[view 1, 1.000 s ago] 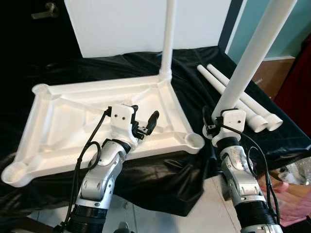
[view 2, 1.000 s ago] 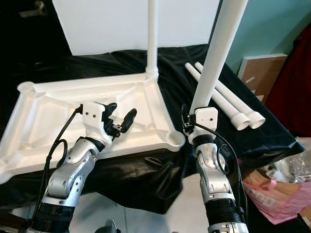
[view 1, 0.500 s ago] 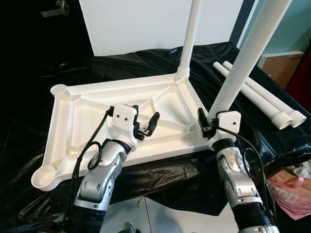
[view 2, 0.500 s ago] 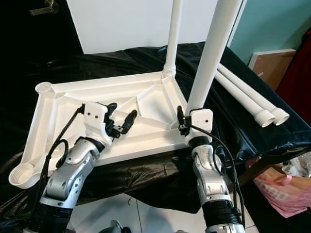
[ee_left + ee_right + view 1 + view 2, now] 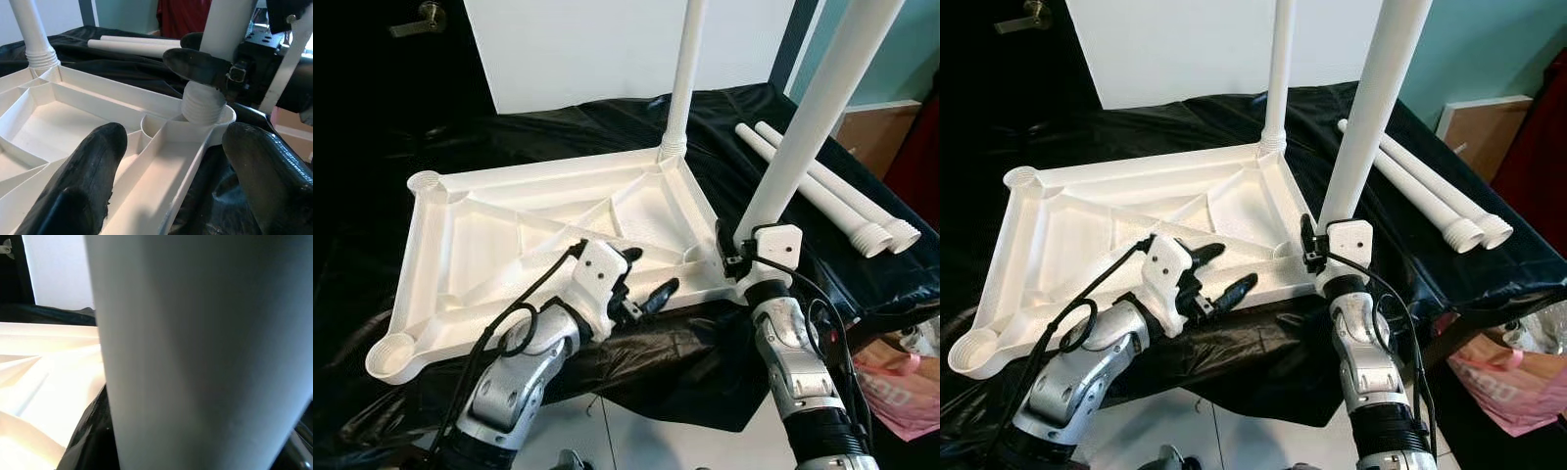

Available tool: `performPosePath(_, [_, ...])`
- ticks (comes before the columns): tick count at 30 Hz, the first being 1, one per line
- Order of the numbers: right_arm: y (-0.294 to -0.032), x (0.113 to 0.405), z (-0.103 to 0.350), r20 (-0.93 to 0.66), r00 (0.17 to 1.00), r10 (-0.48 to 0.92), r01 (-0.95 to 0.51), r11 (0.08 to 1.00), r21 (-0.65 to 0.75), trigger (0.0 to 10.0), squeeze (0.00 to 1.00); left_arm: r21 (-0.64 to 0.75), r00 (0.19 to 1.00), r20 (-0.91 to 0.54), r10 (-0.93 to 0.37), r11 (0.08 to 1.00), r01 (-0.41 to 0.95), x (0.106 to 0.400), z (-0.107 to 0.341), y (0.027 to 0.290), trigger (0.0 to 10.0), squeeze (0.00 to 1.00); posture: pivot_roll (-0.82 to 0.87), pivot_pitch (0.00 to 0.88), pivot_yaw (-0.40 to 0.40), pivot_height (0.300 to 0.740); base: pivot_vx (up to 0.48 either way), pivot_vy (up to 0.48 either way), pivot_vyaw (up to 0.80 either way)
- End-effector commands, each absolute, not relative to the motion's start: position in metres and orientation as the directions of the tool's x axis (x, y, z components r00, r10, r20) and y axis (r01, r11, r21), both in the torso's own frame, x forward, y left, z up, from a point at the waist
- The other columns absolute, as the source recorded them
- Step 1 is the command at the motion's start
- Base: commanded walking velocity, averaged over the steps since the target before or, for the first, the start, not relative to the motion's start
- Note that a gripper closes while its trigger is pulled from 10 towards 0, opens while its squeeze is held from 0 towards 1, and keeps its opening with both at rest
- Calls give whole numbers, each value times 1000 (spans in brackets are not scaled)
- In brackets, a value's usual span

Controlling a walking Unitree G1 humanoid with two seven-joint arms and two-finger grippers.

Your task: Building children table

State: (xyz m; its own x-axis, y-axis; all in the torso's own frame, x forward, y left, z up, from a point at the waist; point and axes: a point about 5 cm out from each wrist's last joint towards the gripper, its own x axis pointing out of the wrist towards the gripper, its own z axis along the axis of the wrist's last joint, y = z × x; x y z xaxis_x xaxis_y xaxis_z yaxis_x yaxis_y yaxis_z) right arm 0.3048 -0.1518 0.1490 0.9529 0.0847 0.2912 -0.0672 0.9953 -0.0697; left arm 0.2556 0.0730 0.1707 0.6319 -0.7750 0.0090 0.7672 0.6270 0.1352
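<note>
Our right gripper (image 5: 736,257) pinches the upright leg (image 5: 808,122) with its threaded foot entering the socket (image 5: 208,116) at the near right corner of the upturned tabletop (image 5: 509,245), while our left gripper (image 5: 642,279), fingers spread, hovers just beside that corner.

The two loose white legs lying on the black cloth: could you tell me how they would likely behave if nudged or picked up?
The loose legs are smooth round tubes lying flat, so a nudge would probably roll them across the black cloth. They look like rigid hollow plastic, likely stiff and light for their length. Their glossy surface may slip in a pincer.
</note>
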Motion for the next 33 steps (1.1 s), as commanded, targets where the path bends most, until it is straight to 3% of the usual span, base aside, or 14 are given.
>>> performPosePath(1, [-152, 305, 150, 302, 949, 87, -74, 996, -52, 10000, 0, 140, 573, -15, -819, 566, 813, 249, 169, 69, 10000, 0, 5, 87, -23, 740, 0, 0, 0])
performPosePath(6, [-150, 302, 140, 270, 957, 108, -107, 994, -16, 10000, 0, 150, 539, -43, -841, 528, 836, 243, 168, 67, 10000, 0, 6, 89, -25, 740, 0, 0, 0])
performPosePath(22, [-185, 301, 117, 142, 985, -103, 82, 986, 143, 10000, 0, 153, 543, -67, -837, 529, 835, 245, 168, 67, 10000, 0, 2, 85, -17, 740, 0, 0, 0])
performPosePath(28, [-167, 295, 114, 175, 978, 110, -98, 992, -79, 10000, 0, 153, 538, -70, -840, 524, 838, 245, 168, 65, 10000, 0, -8, 75, -13, 740, 0, 0, 0])
performPosePath(33, [-162, 291, 106, 153, 974, 164, -144, 980, -134, 10000, 0, 152, 537, -68, -841, 523, 839, 245, 168, 64, 10000, 0, -8, 73, -13, 740, 0, 0, 0])
